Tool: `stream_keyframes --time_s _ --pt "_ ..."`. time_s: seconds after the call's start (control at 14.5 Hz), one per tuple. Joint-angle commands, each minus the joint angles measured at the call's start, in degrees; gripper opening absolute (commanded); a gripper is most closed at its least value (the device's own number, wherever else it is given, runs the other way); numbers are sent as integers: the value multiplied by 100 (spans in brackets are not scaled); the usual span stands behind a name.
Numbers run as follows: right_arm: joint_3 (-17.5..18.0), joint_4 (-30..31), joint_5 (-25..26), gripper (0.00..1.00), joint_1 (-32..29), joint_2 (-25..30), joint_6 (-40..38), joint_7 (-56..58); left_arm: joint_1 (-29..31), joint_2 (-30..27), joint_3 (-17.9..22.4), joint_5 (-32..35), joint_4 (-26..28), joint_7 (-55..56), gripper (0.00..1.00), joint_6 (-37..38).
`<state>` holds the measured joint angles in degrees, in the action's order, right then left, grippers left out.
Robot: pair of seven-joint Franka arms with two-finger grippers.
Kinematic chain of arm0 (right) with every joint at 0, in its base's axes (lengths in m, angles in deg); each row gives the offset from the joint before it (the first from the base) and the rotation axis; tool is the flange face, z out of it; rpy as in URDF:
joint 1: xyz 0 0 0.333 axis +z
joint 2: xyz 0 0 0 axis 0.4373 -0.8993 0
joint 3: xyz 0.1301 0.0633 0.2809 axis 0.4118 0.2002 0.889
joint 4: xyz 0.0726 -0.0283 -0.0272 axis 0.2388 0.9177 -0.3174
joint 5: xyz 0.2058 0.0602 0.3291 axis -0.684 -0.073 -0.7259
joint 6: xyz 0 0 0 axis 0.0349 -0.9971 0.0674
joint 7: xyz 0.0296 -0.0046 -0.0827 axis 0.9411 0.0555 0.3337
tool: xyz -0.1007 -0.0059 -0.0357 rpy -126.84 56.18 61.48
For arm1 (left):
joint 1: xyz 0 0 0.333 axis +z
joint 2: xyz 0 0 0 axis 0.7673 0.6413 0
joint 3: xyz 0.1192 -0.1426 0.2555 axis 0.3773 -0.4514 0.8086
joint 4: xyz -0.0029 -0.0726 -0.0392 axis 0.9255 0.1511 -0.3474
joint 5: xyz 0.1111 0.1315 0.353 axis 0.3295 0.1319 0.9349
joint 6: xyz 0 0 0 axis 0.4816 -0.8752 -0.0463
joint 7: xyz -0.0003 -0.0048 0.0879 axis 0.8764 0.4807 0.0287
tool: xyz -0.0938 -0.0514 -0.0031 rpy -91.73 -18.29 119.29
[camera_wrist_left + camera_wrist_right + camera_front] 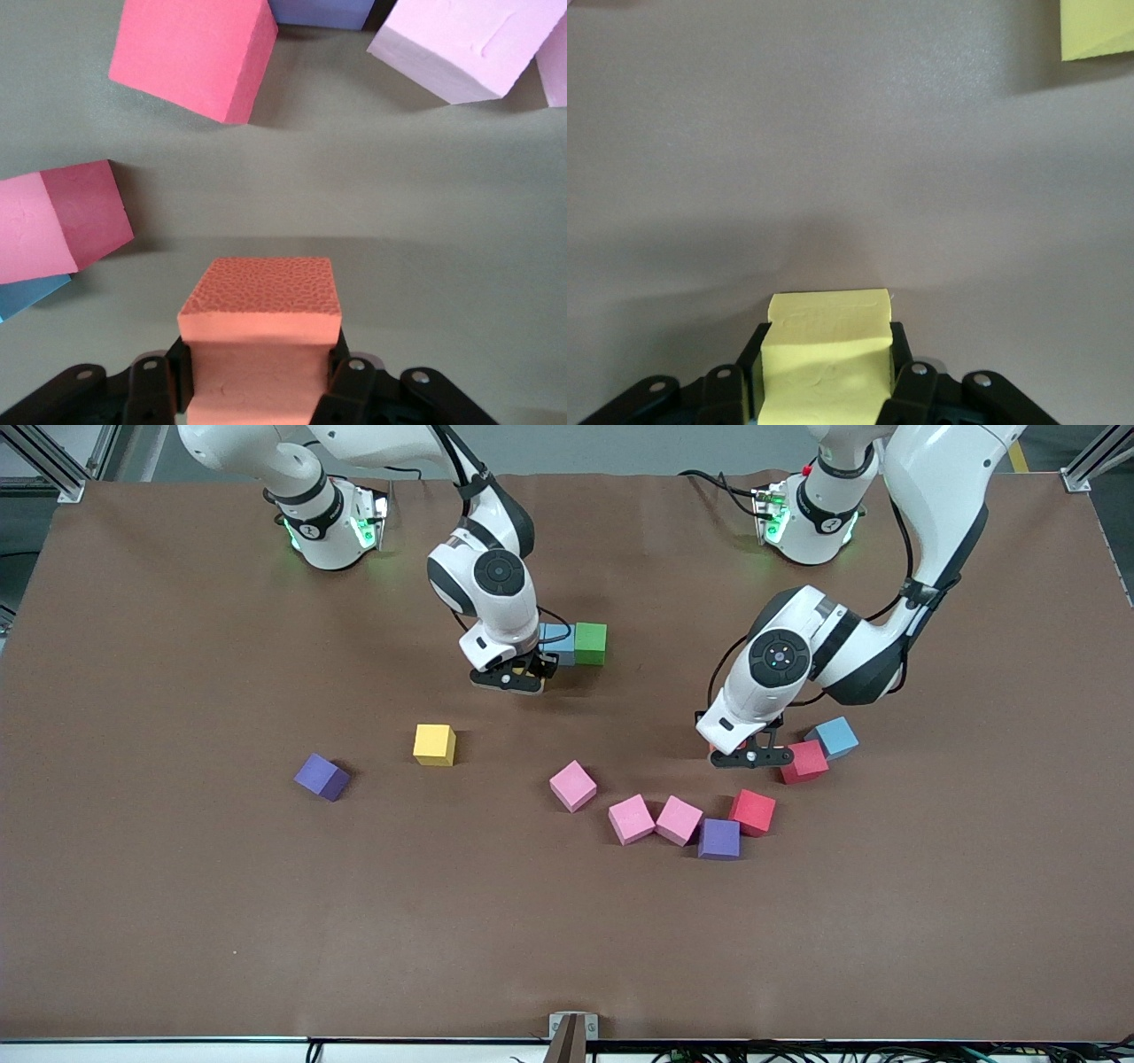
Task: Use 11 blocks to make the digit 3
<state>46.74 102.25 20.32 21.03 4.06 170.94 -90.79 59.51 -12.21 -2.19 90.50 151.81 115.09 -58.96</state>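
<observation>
Foam cubes are held: light, soft, best gripped on flat sides.
Beside the green block (590, 643), the right gripper (824, 390) fingers are clamped on a yellow block (826, 354); the left gripper (260, 390) fingers on an orange block (261, 328).

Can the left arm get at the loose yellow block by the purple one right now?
Probably not: the left tool is shut on the orange block beside a red cube, and the yellow block lies toward the right arm's end, closer to the right tool.
</observation>
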Motion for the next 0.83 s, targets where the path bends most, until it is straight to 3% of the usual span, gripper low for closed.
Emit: stream_keyframes --time_s 0.0,0.14,0.76 --pt "-32 182 344 1 77 158 52 -197 1 -80 -54 -119 -86 91 39 118" --pt "-32 182 749 1 33 158 34 -189 1 -80 -63 -119 -104 153 39 118" --pt "-32 103 803 1 77 79 87 -154 27 -89 -142 -119 -148 197 39 118"
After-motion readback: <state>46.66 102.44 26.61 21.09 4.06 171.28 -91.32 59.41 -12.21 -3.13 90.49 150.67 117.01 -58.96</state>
